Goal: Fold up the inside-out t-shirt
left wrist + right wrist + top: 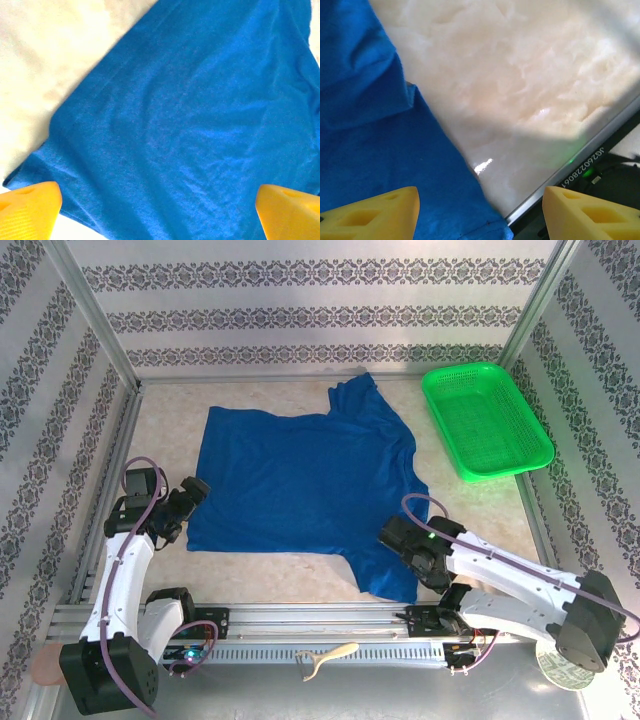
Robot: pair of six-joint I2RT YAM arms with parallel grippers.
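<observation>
Blue t-shirt (300,480) lies flat. The left gripper (190,495) at its nine o'clock and the right gripper (392,534) at five o'clock gape empty. Pinching only one layer could drag wrinkles across it.

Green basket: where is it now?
Top external view: the green basket sits in the far-right corner of the table, just right of the blue t-shirt, not touching it.

We see the t-shirt (190,130) run past the left wrist view's edges, and both yellow fingertips (30,210) there cut off below.
</observation>
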